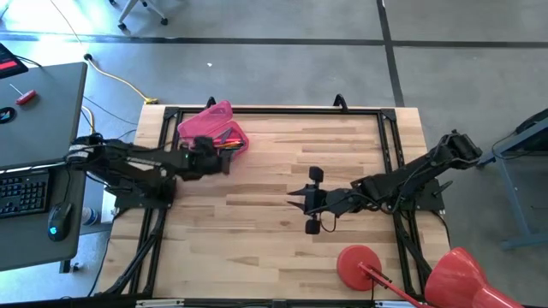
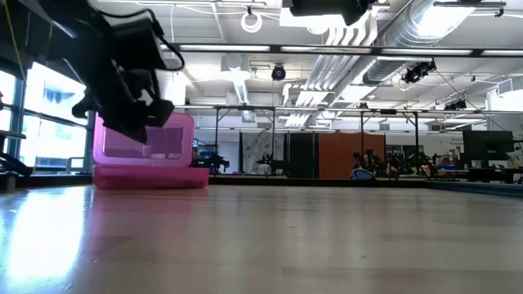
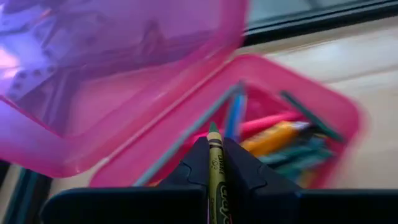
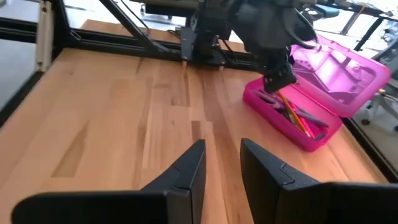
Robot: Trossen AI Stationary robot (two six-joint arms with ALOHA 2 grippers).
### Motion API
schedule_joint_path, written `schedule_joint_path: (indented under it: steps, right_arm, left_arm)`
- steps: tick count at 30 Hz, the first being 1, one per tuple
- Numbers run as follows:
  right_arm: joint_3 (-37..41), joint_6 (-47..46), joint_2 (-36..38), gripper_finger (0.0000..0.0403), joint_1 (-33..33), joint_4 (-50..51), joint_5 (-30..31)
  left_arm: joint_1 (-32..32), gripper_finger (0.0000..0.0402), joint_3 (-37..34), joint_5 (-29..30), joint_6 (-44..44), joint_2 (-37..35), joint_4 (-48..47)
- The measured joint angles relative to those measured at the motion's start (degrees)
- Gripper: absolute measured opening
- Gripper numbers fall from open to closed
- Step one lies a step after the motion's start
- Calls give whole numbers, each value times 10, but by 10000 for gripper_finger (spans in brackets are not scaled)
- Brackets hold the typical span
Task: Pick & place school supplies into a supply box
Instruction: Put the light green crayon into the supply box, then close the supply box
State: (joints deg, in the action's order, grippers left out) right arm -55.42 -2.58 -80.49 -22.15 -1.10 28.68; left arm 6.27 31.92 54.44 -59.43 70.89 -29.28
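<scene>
The pink supply box (image 1: 214, 128) stands at the table's far left with its lid (image 3: 124, 74) open and raised. Several pens and pencils (image 3: 280, 137) lie inside it. My left gripper (image 3: 216, 146) hovers at the box's near side (image 4: 281, 81), shut on a yellow-green crayon (image 3: 216, 174). In the low view it hangs in front of the box (image 2: 135, 122), above the table. My right gripper (image 4: 221, 158) stands open over the middle of the table (image 1: 295, 198), with nothing between its fingers. My left gripper pinches the crayon between its two fingers (image 3: 242, 168). The crayon lies along the fingers, and its green tip (image 3: 213, 129) sticks out past them toward the box. The fingers slant downward at the box from its near side, and the crayon is clear of the table.
A red round disc with a handle (image 1: 355, 261) lies near the front right, beside a big red object (image 1: 458, 278). Black frame rails (image 1: 274, 111) run along the table's far edge and sides. Bare wood lies between the box and my right gripper.
</scene>
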Motion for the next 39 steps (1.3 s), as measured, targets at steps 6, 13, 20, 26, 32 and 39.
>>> schedule_joint_path:
  steps: [6,13,20,26,32,39]
  right_arm:
    - [0,1,-1,78,0,11,18]
    - [0,24,-1,78,6,12,89]
    - [0,61,-13,78,79,0,-28]
    - [0,102,-49,78,142,-92,-63]
    - [0,73,-94,78,207,-188,-11]
    - [0,-4,-222,53,256,-301,-164]
  left_arm:
    - [101,82,0,-62,60,17,43]
    - [149,113,0,-138,142,37,68]
    - [147,116,27,-129,216,4,43]
    - [143,111,134,-133,323,-75,-19]
    - [127,69,250,-48,373,-131,-134]
    - [152,25,258,-39,309,-138,-233]
